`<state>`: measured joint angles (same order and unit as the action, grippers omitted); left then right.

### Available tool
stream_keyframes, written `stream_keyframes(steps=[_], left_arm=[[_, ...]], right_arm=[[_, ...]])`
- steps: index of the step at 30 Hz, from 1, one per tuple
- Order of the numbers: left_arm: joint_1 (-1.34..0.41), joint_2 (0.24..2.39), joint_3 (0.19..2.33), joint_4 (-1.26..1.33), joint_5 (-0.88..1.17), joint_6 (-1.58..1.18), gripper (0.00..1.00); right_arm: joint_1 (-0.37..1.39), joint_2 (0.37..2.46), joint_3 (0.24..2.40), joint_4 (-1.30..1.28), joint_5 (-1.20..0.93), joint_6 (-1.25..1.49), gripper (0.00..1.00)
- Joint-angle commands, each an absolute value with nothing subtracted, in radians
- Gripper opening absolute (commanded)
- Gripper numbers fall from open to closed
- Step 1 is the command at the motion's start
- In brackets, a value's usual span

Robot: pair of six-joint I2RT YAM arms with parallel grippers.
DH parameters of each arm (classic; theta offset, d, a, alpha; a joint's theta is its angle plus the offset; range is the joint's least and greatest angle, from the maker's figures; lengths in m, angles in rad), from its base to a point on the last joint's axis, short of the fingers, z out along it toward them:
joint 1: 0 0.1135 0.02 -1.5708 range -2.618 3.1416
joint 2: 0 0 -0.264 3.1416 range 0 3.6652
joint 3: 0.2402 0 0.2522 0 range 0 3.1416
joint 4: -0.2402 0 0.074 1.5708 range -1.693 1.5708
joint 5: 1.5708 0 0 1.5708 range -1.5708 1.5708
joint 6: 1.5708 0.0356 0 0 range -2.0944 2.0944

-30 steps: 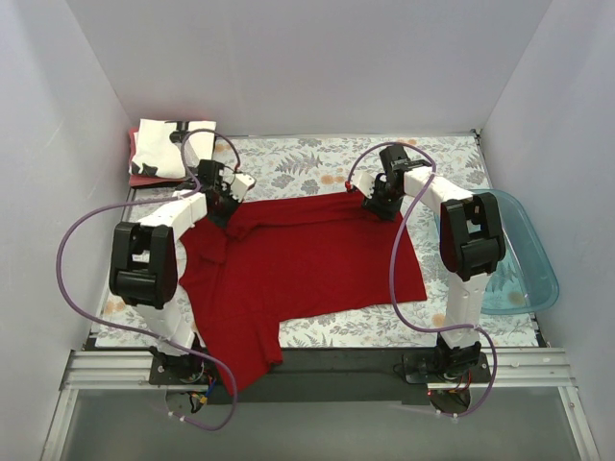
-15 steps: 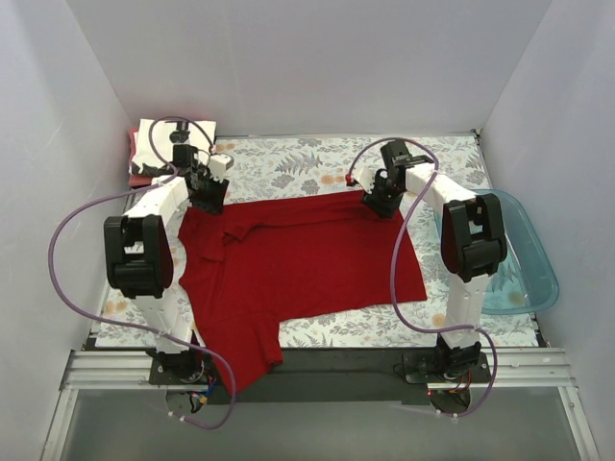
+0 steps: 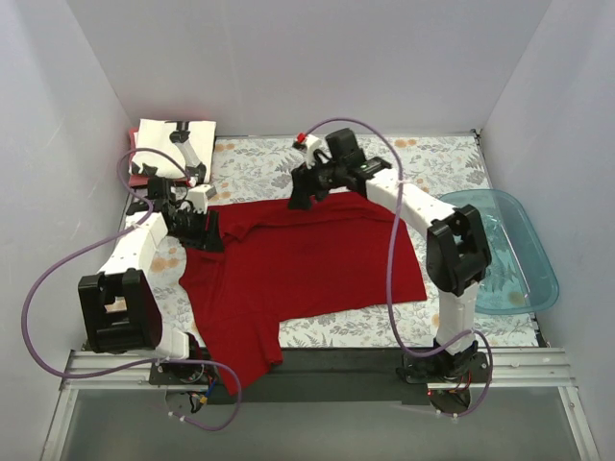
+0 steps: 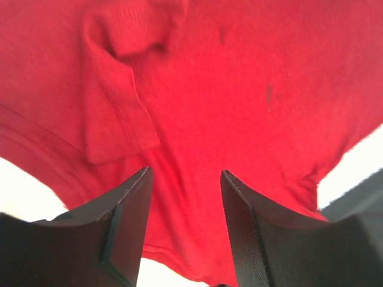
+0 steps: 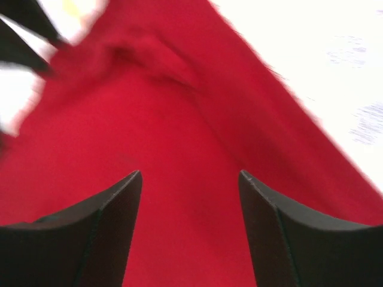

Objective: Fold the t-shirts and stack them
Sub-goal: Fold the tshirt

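Observation:
The large dark red t-shirt (image 3: pixel 317 264) lies spread on the floral table cloth, its lower left part hanging over the near edge. My left gripper (image 3: pixel 202 233) hovers open over the shirt's upper left edge. In the left wrist view the left gripper (image 4: pixel 185 172) shows only red cloth (image 4: pixel 239 89) below its parted fingers. My right gripper (image 3: pixel 300 197) is open above the shirt's top edge near the collar. The right gripper (image 5: pixel 190 173) holds nothing over the red fabric (image 5: pixel 179 119). The white printed t-shirt (image 3: pixel 173 144) sits folded on a reddish-pink one (image 3: pixel 142 179) at the back left.
A translucent teal tub (image 3: pixel 514 254) stands at the right edge of the table. White walls enclose the back and both sides. The left arm's purple cable (image 3: pixel 58 279) loops out to the left. The grey floral table cloth (image 3: pixel 259 158) shows behind the shirt.
The left gripper has opened, let go of the shirt's upper left corner and drawn left and nearer. The right gripper has opened wider and swung left along the shirt's top edge.

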<state>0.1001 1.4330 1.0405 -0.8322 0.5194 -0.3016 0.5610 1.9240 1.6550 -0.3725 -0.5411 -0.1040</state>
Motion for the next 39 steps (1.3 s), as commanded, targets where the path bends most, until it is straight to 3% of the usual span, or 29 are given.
stream_keyframes(steps=[1, 8, 12, 31, 39], left_arm=[[0.146, 1.443, 1.026, -0.862, 0.615, -0.377, 0.49], [0.167, 1.471, 0.982, -0.808, 0.614, -0.449, 0.55], [0.167, 1.486, 0.973, -0.784, 0.594, -0.486, 0.67], [0.166, 1.471, 0.917, -0.706, 0.525, -0.466, 0.66], [0.166, 1.454, 0.920, -0.713, 0.514, -0.445, 0.66]], right_arm=[[0.643, 2.022, 1.667, -0.138, -0.609, 0.358, 0.73], [0.776, 2.199, 1.669, 0.052, -0.496, 0.639, 0.75], [0.787, 2.256, 1.686, 0.078, -0.468, 0.715, 0.76], [0.833, 2.425, 1.766, 0.206, -0.480, 0.942, 0.61], [0.834, 2.467, 1.790, 0.230, -0.480, 0.973, 0.47]])
